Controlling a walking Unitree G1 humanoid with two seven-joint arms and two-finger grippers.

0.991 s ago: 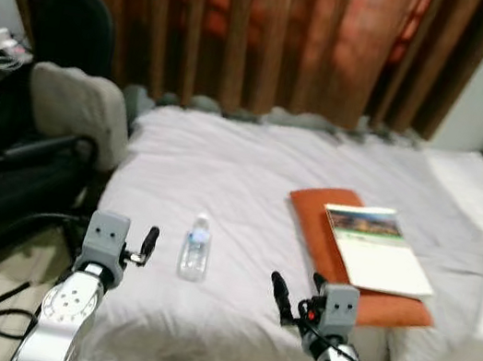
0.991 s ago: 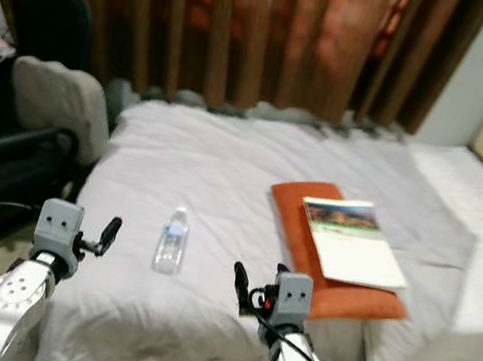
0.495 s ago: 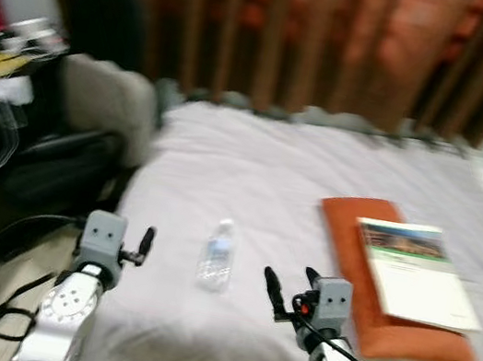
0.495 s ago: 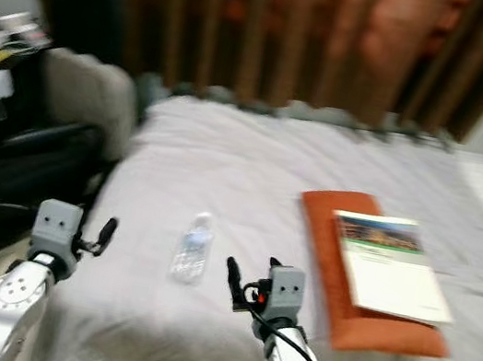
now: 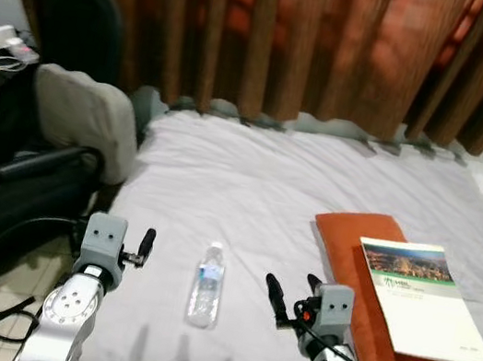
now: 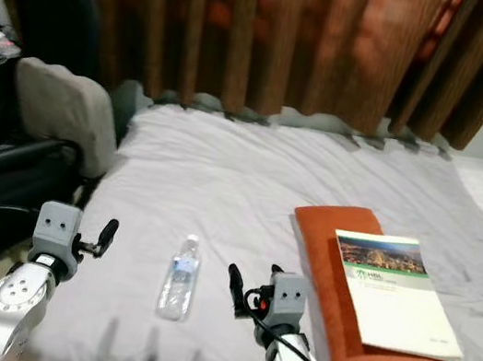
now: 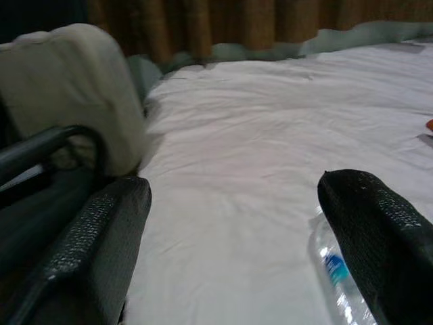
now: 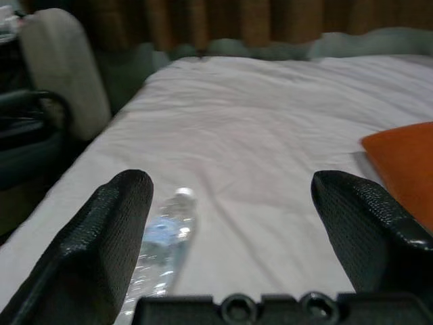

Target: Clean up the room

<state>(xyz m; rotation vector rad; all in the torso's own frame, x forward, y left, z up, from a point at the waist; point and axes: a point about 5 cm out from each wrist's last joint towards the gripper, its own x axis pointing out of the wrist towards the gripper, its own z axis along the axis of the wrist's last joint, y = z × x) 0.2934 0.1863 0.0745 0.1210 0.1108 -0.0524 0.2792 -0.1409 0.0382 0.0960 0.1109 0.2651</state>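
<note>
Lying between tools, water bottle (image 5: 208,282), booklet (image 5: 419,297) on orange pillow (image 5: 363,278)

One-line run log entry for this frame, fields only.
left gripper: open, empty | right gripper: open, empty | clear plastic water bottle: lying on grey bedsheet, between grippers | orange pillow: under booklet

A grey-sheeted bed (image 5: 250,182) stands before brown curtains (image 5: 276,37), a black office chair (image 5: 49,156) beside it.
</note>
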